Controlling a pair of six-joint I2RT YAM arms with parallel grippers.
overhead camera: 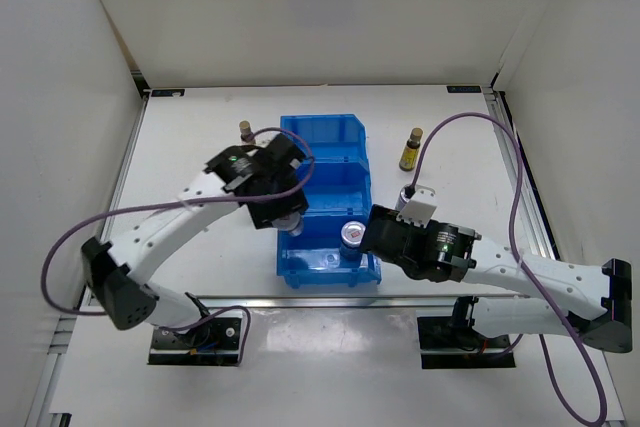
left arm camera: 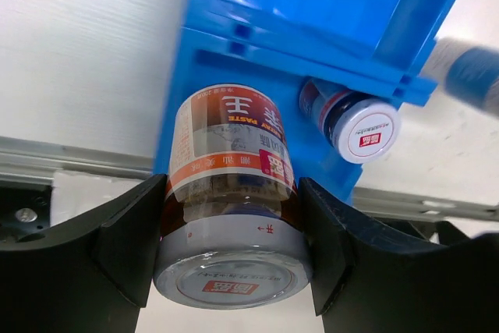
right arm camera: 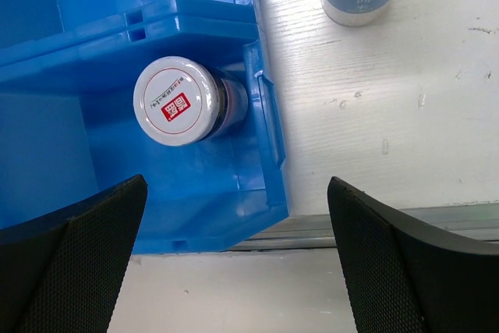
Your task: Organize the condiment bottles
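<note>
Silver jar [left arm camera: 232, 193] pinched mid-body in left pincer [left arm camera: 234, 228] at left edge of near compartment of blue bin [left arm camera: 327, 5], twin jar [right arm camera: 175, 100] inside; right pincer [right arm camera: 238, 224] spread, empty; judged rigid glass, slick, breakable, fairly light: grip below lid

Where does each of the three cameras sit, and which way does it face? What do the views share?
Top external: above and behind the bases, facing down on the table and blue bin; left arm and right arm show.
Left wrist: on the left arm, facing along the left gripper, shut on a jar before the bin; both fingers show.
Right wrist: on the right arm, facing down at the bin's near compartment; the open right gripper shows.
Shared: all three views show the second jar in that compartment.
</note>
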